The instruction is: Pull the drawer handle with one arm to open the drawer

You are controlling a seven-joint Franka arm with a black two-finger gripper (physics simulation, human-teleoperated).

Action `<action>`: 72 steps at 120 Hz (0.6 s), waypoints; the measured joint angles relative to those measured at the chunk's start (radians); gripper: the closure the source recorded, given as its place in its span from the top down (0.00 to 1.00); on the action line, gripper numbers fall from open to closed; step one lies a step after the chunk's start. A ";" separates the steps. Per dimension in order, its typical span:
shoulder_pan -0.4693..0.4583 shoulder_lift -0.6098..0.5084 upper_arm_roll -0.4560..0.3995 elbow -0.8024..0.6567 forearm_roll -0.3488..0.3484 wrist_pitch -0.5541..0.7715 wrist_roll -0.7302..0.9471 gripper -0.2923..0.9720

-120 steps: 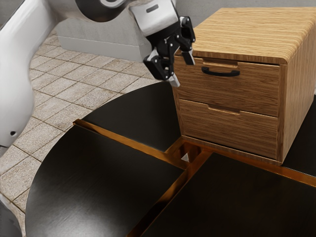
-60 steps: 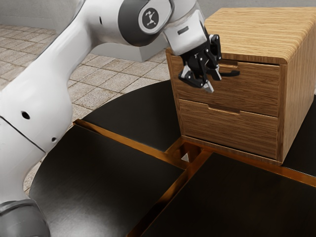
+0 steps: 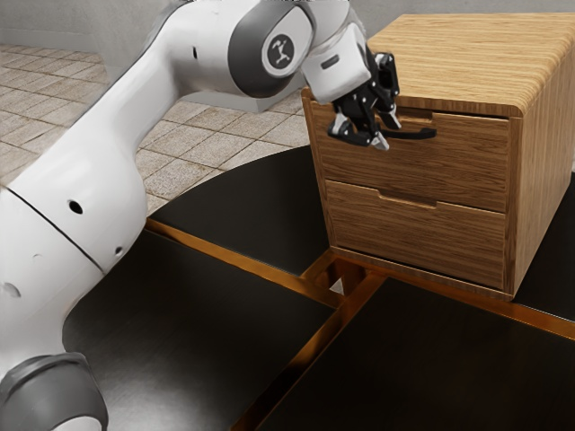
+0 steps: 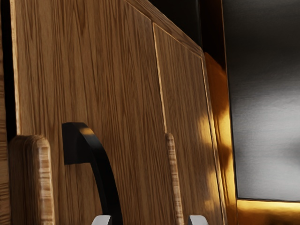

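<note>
From the side, the white Franka arm (image 3: 135, 180) comes in from the exterior view's left to a wooden two-drawer cabinet (image 3: 467, 63). The cabinet stands on a dark table (image 3: 207, 305) crossed by brass-coloured strips (image 3: 269, 269). The black gripper (image 3: 362, 135) is at the near end of the black drawer handle (image 3: 415, 135) on the top drawer (image 3: 449, 166), and its jaws stand apart around that end of the bar. The top drawer's front looks flush with the cabinet face, as does the lower drawer (image 3: 422, 229) beneath it — both shut.

From the hand's own camera, two pale fingertips (image 4: 101, 219) show, set wide. The curved handle runs down between them, just beside one tip and well apart from the other. I can't quite tell whether that nearer tip touches the bar; nothing is clamped from both sides.
</note>
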 joint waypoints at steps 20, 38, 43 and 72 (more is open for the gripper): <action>0.006 0.017 -0.002 0.000 -0.002 0.024 0.015 0.35; 0.007 0.034 -0.014 -0.001 -0.004 0.036 0.026 0.34; 0.007 0.031 -0.016 -0.004 -0.004 0.037 0.028 0.31; 0.005 -0.085 -0.025 -0.177 -0.002 0.045 0.033 0.19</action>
